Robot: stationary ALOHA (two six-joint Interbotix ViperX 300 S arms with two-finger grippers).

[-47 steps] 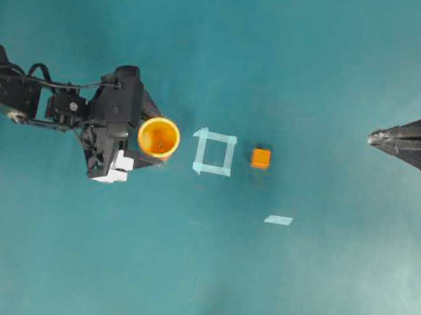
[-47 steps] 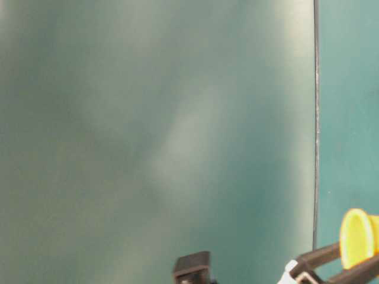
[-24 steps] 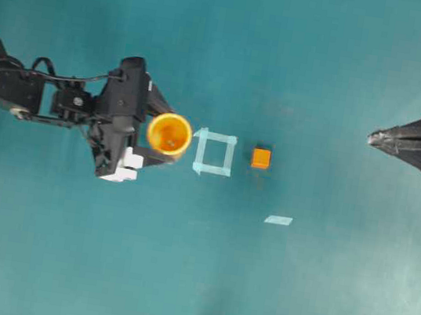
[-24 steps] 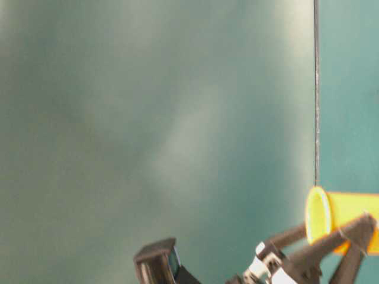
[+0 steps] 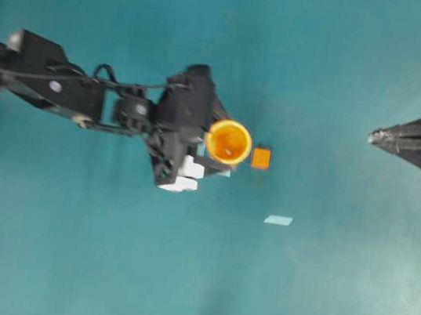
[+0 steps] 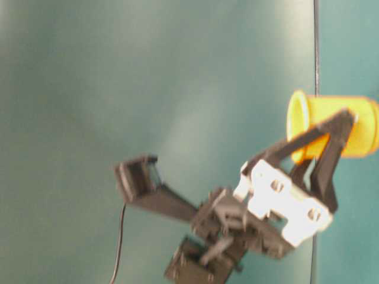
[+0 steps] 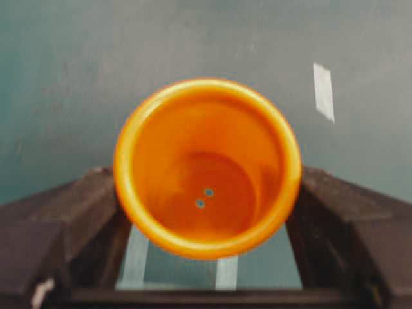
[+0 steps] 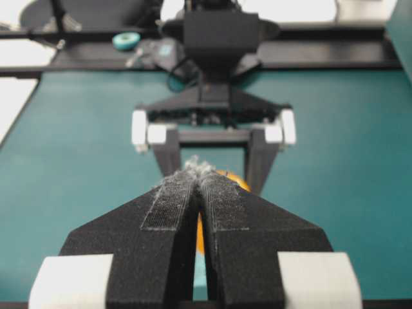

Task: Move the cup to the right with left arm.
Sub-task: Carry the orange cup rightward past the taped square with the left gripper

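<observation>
Cup (image 5: 229, 141), orange with a yellow rim, sits between the two fingers of the left gripper (image 5: 226, 146), near the middle of the tabletop (image 5: 192, 281). No brand, label or readable writing shows on any object. From overhead the cup's round mouth faces up, and the gripper body lies on its left side, toward the left edge. The left arm (image 5: 54, 87) reaches in from the left edge to that point.

In the left wrist view the cup (image 7: 207, 167) fills the centre, with a dark finger (image 7: 64, 212) pressed against each side of its wall, so the gripper grasps the cup. Two small holes show in the cup's bottom. In the table-level view the cup (image 6: 361, 127) appears lifted clear of the surface, held by the black fingers (image 6: 328, 148).

A small orange cube (image 5: 260, 159) rests on the tabletop just beside the cup, on the side toward the right edge. Pale tape strips show under the gripper in the wrist view (image 7: 136, 257). Another short piece of tape (image 5: 279, 220) lies apart, nearer the bottom edge.

The right gripper (image 5: 374, 137) points inward from the right edge, well apart from the cup. In its own wrist view its two padded fingers (image 8: 174, 199) meet at the tips, clenched on nothing.
</observation>
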